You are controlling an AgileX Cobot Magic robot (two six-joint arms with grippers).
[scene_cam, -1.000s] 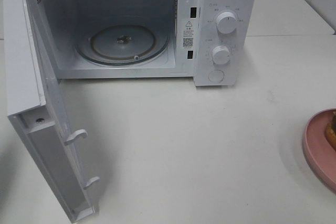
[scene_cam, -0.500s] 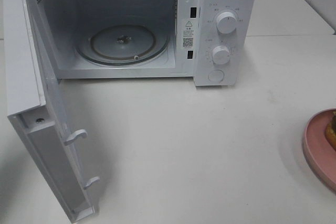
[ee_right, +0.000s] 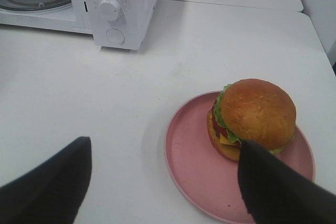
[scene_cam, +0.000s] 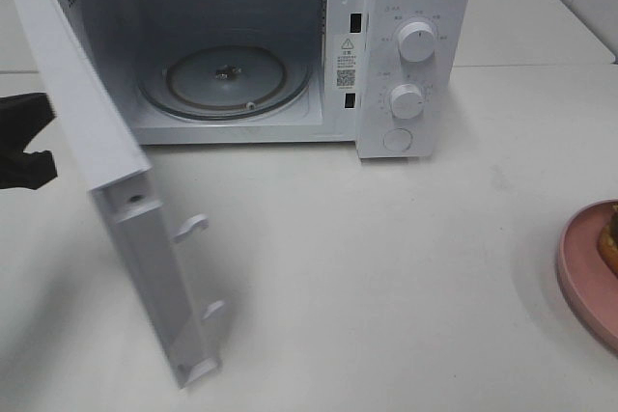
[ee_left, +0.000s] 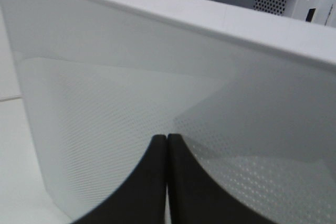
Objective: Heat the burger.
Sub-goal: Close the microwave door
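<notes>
The burger (ee_right: 253, 115), with a golden bun, lettuce, tomato and cheese, stands on a round pink plate (ee_right: 191, 169). In the high view only a sliver of the burger (scene_cam: 611, 243) and the plate (scene_cam: 582, 272) shows at the right edge. My right gripper (ee_right: 163, 187) hovers open over the table, one finger close beside the burger, holding nothing. My left gripper (ee_left: 167, 145) is shut and empty, its tips against the outer face of the microwave door (scene_cam: 145, 238). It appears as a dark shape (scene_cam: 27, 132) at the left edge of the high view.
The white microwave (scene_cam: 415, 7) stands at the back with its cavity open and a glass turntable (scene_cam: 227, 79) inside. Two dials (scene_cam: 417, 41) and a button sit on its right panel. The door juts forward over the table's left side.
The microwave door has swung to the right, toward the cavity. My left gripper has come into the high view behind it. The plate and burger have not moved.
</notes>
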